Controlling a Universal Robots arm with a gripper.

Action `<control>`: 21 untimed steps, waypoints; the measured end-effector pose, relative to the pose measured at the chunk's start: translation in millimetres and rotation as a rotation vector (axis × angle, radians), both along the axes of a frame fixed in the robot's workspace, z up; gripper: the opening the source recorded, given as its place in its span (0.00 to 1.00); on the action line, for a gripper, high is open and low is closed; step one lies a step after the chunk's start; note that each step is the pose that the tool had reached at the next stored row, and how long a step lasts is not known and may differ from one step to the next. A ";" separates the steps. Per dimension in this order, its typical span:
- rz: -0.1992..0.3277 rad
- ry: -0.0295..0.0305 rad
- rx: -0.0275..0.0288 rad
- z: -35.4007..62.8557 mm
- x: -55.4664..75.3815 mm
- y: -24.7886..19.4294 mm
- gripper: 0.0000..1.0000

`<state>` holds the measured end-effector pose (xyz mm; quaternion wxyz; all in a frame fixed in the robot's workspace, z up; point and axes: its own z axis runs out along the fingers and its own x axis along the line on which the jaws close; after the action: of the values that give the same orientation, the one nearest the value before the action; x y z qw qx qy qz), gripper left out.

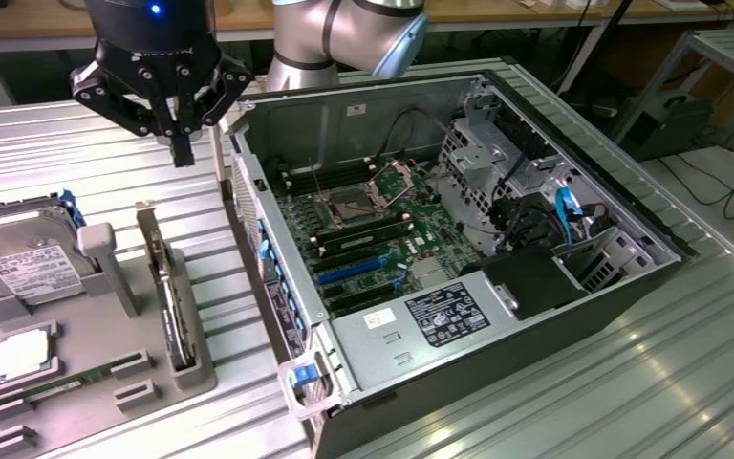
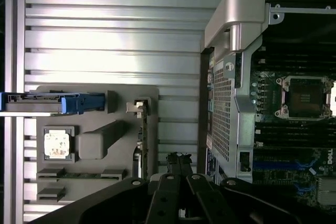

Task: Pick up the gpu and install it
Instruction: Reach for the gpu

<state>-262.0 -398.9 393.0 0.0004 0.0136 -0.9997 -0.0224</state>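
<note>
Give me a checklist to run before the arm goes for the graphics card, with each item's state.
1. Gripper empty: ok, shut on nothing.
2. Jaws open for a grasp: not ok, shut.
3. Graphics card ready: ok, standing on edge in the gray holder.
4. Gripper lined up over the card: not ok, it hangs to the side, toward the computer case.
5. Case open: ok, its inside is exposed.
6. Blue slots free: ok, they look empty.
</note>
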 end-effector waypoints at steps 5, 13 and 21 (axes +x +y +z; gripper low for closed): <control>0.000 0.0000 0.0000 0.1 3.1 0.0 0.11; 0.000 0.0000 0.0000 0.5 8.0 0.0 0.11; 0.000 -0.0002 0.0001 0.6 9.2 0.0 0.11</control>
<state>-252.8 -398.9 393.6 0.0003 0.0137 -0.9997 -0.0225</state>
